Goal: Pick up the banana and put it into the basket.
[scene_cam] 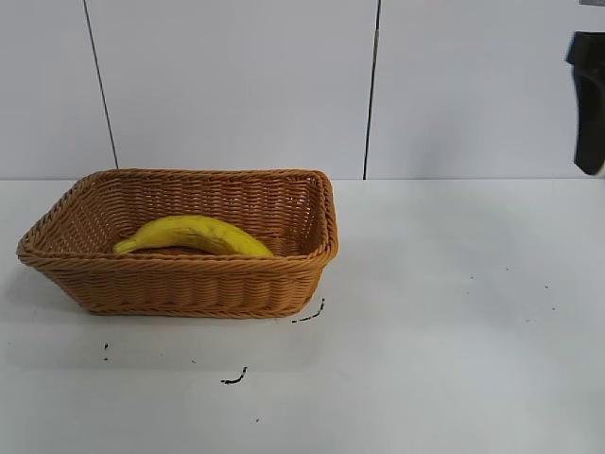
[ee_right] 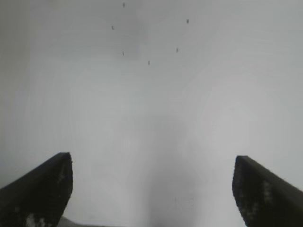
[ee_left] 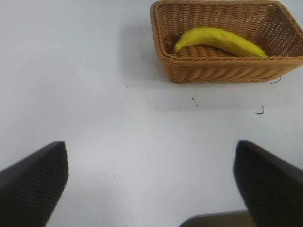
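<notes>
Banana already in the basket, both grippers spread wide and holding nothing.

Nearest, the left gripper (ee_left: 151, 189) hung over bare table (scene_cam: 454, 331) with its fingers far apart; the right gripper (ee_right: 151, 189) was released the same way, and outside only a dark part of it showed at 2 o'clock. Farther, at 9 o'clock, the banana (scene_cam: 194, 235) lay inside the basket (scene_cam: 189, 284), its tip near the left wall. Little could go wrong, I think, unless an arm knocked the basket. The banana's underside was hidden by the front rim.
</notes>
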Controlling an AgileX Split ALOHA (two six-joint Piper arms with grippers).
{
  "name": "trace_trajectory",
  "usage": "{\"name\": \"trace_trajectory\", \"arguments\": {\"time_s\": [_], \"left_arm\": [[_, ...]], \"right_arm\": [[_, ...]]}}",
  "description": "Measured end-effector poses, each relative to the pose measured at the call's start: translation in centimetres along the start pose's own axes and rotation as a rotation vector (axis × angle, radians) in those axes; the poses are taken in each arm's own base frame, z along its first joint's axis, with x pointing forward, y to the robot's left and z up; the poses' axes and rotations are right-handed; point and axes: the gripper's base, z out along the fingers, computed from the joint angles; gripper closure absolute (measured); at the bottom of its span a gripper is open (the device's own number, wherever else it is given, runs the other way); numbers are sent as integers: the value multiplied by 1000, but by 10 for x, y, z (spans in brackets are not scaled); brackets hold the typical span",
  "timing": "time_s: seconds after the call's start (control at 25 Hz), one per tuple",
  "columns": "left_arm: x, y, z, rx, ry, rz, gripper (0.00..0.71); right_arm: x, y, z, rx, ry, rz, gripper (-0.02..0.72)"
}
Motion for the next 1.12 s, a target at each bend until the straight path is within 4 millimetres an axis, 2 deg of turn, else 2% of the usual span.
{"name": "trace_trajectory", "arguments": {"time_s": [0.08,0.28,0.56,0.8,1.12], "left_arm": [[0,0,0,0,0,0,20],[0,0,0,0,0,0,20],[0,0,0,0,0,0,20],[0,0,0,0,0,0,20],[0,0,0,0,0,0,20]], "right_arm": [[33,0,-8,0,-15,0,66],[107,-2,-8,-1,-44,-1,66],[189,-4,0,-4,-289,-14,66],[220,-3,-18,-7,-594,-51,66],[234,-3,-21,-14,-721,-52,66]]}}
